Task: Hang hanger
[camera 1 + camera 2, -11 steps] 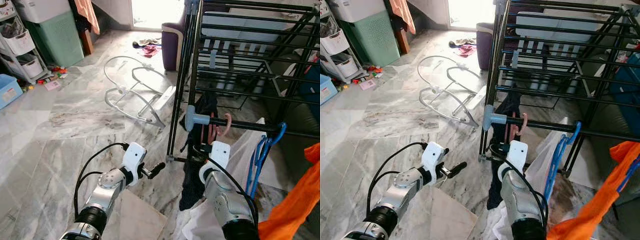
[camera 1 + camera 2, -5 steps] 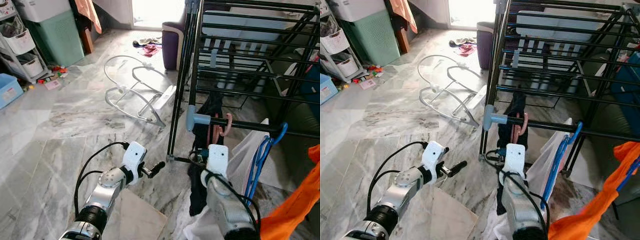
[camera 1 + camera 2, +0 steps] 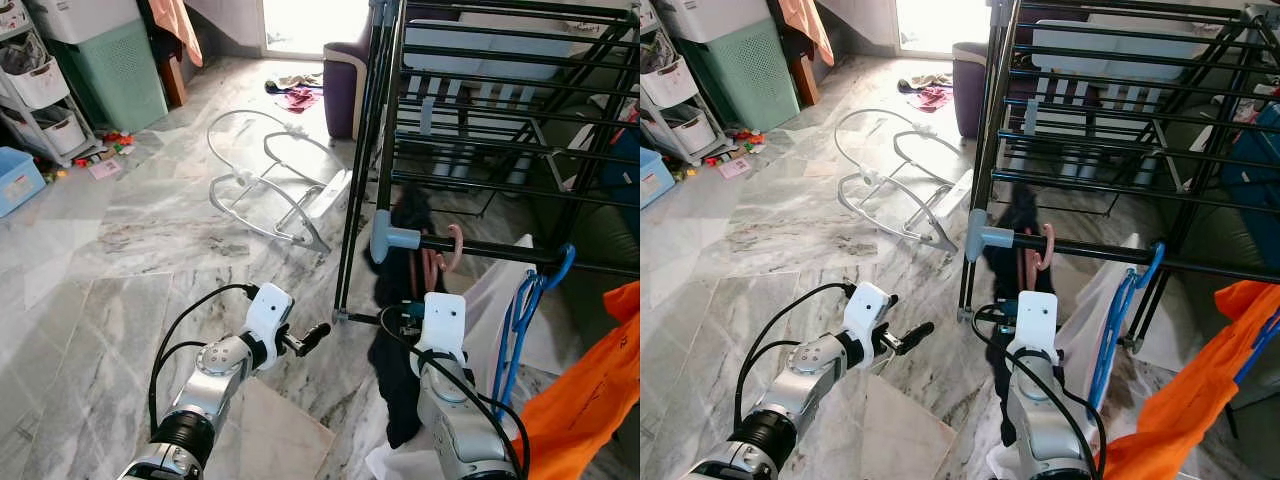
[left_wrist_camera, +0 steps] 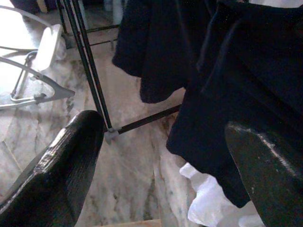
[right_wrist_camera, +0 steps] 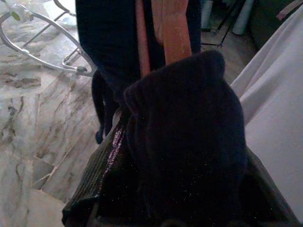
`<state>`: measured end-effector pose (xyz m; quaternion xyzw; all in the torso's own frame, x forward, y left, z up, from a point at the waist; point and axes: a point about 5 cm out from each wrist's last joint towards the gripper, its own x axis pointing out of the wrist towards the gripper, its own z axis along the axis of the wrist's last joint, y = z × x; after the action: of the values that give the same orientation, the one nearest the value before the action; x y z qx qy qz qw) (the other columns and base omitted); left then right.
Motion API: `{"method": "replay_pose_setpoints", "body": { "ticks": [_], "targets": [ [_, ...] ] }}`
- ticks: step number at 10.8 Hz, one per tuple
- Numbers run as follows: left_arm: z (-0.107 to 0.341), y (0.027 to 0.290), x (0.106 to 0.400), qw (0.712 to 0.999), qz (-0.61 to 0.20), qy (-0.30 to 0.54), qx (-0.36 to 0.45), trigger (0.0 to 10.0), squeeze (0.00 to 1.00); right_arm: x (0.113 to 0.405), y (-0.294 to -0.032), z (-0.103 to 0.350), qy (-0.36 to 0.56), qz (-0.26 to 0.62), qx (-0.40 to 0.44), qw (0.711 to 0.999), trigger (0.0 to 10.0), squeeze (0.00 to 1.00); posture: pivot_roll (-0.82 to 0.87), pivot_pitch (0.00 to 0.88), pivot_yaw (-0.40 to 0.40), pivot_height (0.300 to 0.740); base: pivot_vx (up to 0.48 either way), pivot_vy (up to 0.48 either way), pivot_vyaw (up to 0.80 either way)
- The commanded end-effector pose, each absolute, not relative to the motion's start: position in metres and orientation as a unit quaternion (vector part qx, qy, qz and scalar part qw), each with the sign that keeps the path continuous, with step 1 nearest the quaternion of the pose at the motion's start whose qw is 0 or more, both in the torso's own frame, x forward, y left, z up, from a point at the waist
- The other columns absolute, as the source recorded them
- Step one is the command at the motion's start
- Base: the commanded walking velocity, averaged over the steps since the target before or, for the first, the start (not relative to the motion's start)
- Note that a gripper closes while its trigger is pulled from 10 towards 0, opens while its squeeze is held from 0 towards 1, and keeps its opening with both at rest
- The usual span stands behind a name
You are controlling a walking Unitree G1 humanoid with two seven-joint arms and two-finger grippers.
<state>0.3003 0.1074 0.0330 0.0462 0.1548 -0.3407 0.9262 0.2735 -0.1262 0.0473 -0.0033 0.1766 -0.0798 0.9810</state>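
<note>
The right arm reaches forward and up toward the black drying rack [image 3: 470, 150], its white wrist block just below the lowest rail, and the right gripper [image 5: 177, 156] is clamped on a fold of dark clothing [image 3: 400, 330] that fills the space between its fingers. That dark clothing hangs on a pink hanger [image 3: 447, 252], whose hook is over the lowest front rail of the rack, just beside the grey corner joint [image 3: 385, 236]; the cloth drapes from there down past the wrist toward the marble floor [image 3: 130, 240]. In the right wrist view the pink hanger's shafts rise just past the bunched fabric. A blue hanger [image 3: 530, 300] hangs from the same rail further to the right, against white cloth [image 3: 490, 300], and orange cloth [image 3: 590, 400] hangs at the far right. The left arm is held out low and bent at the elbow, and the left gripper [image 4: 165, 156] points toward the rack's foot with its fingers spread wide apart, holding nothing. A white wire frame [image 3: 270, 180] lies on the floor beyond it.
</note>
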Motion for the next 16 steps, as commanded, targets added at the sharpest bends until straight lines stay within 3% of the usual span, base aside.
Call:
{"method": "replay_pose_setpoints", "body": {
  "ticks": [1,3,4,8,9,14,15,16],
  "targets": [
    [0.033,0.106,0.300,0.923,-0.349,0.156,0.055,10.0,0.00,0.274,-0.117,0.052,0.165,-0.072,0.011,0.984,10.0,1.00,-0.02,0.074,0.002,0.740,0.000,0.000,0.00],
    [0.033,0.105,0.300,0.922,-0.349,0.156,0.056,10.0,0.00,0.273,-0.113,0.050,0.173,-0.059,0.014,0.983,10.0,1.00,-0.02,0.074,0.000,0.740,0.000,0.000,0.00],
    [0.033,0.105,0.300,0.923,-0.348,0.155,0.056,10.0,0.00,0.272,-0.112,0.047,0.179,-0.051,0.009,0.983,10.0,0.00,-0.02,0.074,-0.001,0.740,0.000,0.000,0.00],
    [0.034,0.105,0.300,0.923,-0.348,0.155,0.056,10.0,0.00,0.272,-0.111,0.046,0.180,-0.048,0.007,0.982,10.0,0.00,-0.02,0.082,-0.001,0.740,0.000,0.000,0.00],
    [0.034,0.105,0.300,0.923,-0.348,0.155,0.057,10.0,0.00,0.271,-0.111,0.046,0.177,-0.045,0.018,0.983,10.0,1.00,-0.02,0.083,-0.001,0.740,0.000,0.000,0.00],
    [0.034,0.105,0.301,0.923,-0.348,0.156,0.059,10.0,0.00,0.269,-0.111,0.042,0.187,-0.047,0.002,0.981,10.0,0.98,-0.02,0.084,0.003,0.740,0.000,0.000,0.00],
    [0.034,0.105,0.300,0.922,-0.348,0.156,0.061,10.0,0.00,0.268,-0.107,0.039,0.191,-0.030,-0.003,0.981,10.0,0.00,-0.02,0.086,0.003,0.740,0.000,0.000,0.00],
    [0.034,0.106,0.300,0.923,-0.347,0.156,0.061,10.0,0.00,0.268,-0.105,0.039,0.190,-0.026,-0.023,0.981,10.0,0.00,-0.02,0.086,0.004,0.740,0.000,0.000,0.00]
  ]
}}
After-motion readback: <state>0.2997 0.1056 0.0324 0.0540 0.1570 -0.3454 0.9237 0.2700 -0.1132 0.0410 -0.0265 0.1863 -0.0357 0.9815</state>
